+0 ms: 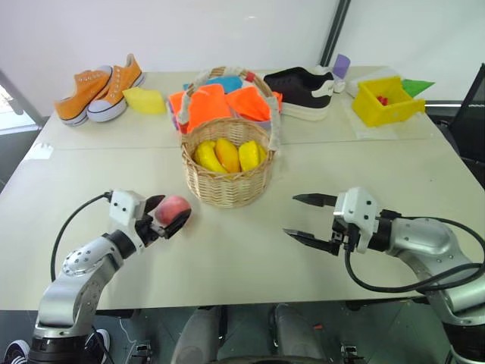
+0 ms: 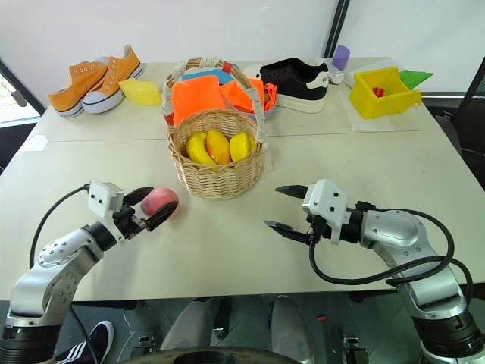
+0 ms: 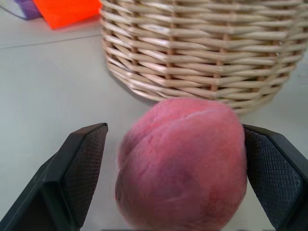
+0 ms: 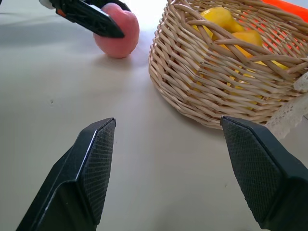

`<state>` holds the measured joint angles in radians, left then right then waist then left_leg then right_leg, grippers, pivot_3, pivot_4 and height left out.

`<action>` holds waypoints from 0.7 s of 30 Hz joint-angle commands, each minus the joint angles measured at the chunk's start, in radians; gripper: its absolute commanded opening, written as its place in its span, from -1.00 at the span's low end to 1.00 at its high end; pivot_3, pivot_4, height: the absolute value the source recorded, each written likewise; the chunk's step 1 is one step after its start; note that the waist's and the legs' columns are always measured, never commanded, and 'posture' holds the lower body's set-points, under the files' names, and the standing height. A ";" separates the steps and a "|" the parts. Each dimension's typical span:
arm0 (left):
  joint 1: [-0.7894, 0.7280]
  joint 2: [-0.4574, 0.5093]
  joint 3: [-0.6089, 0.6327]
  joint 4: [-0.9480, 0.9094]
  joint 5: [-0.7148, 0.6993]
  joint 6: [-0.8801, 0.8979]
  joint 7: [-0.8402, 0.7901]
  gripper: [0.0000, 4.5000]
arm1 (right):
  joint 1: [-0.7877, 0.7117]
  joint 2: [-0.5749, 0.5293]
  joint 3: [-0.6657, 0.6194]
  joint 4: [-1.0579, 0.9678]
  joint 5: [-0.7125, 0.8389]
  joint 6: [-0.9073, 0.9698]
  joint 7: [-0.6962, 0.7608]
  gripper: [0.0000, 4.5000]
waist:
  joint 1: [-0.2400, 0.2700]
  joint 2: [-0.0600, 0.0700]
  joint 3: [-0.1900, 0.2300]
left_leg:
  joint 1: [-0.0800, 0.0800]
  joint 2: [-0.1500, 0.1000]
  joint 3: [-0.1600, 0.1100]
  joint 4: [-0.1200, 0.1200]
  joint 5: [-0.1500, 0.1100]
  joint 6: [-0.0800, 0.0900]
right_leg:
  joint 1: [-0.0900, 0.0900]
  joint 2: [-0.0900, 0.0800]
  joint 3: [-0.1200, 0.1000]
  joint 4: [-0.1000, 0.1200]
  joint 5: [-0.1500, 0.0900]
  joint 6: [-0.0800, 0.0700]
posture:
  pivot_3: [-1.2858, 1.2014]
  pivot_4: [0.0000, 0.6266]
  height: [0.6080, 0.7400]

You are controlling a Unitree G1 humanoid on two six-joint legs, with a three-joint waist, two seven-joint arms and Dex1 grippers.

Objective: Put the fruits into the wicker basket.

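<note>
From my seat the table (image 1: 250,250) is evenly bright with soft, faint shadows — only the peach (image 3: 183,163) blurs, close in the left wrist view — the rest stays sharp.

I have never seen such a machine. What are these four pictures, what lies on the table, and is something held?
It is a humanoid robot with two arms, each ending in two black fingers. Two pictures look down from its head; the other two look along each gripper from the wrist. On the table stands a wicker basket with yellow fruits inside. Behind it lie orange sneakers, a black shoe, orange cloths and a yellow bin. The left gripper is open around a pink peach on the table, not yet gripping. The right gripper is open and empty.
</note>
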<state>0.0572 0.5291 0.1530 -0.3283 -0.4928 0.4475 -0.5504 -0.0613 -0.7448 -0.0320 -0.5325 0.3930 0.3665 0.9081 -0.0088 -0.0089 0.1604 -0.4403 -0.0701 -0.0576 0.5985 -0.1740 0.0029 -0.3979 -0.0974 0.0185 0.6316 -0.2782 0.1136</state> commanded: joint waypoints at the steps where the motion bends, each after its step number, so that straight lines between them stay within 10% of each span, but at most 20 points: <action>1: -0.005 0.006 0.002 0.049 0.020 0.028 0.005 1.00 | -0.040 0.009 -0.003 0.000 0.003 -0.018 -0.008 0.61 | -0.002 0.000 0.000 | 0.000 0.000 0.000 0.000 0.000 0.000 | 0.000 0.000 0.000 0.000 0.000 0.000 | 0.03 -0.52 1.00; 6: -0.017 0.001 -0.010 0.040 0.007 0.051 -0.007 0.34 | -0.065 0.015 0.010 0.000 -0.001 -0.006 -0.020 0.63 | 0.000 0.000 0.000 | 0.000 0.000 0.000 0.000 0.000 0.000 | 0.001 0.000 0.000 0.000 0.000 0.000 | 0.03 -0.52 1.00; 12: 0.016 0.004 0.029 -0.006 -0.011 0.001 -0.037 0.31 | -0.071 0.021 0.018 0.033 -0.013 -0.034 -0.019 0.63 | -0.002 0.000 0.000 | 0.000 0.000 0.000 0.000 0.000 0.000 | 0.001 0.000 0.000 0.000 0.000 0.000 | 0.03 -0.52 1.00; 21: -0.100 0.104 0.236 -0.164 -0.406 0.137 -0.083 0.31 | -0.078 0.130 -0.065 0.070 0.074 -0.004 -0.115 0.63 | 0.021 -0.001 0.000 | -0.002 0.000 -0.001 0.001 -0.001 -0.001 | -0.002 0.000 -0.001 0.000 0.000 0.000 | 0.03 -0.52 1.00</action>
<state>0.0051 0.6304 0.3832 -0.4566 -0.8529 0.5528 -0.6862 -0.1186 -0.6364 -0.0660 -0.4564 0.4396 0.3608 0.8315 0.0122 -0.0094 0.1609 -0.4412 -0.0700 -0.0591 0.6010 -0.1746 0.0019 -0.4008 -0.0976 0.0169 0.6312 -0.2783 0.1134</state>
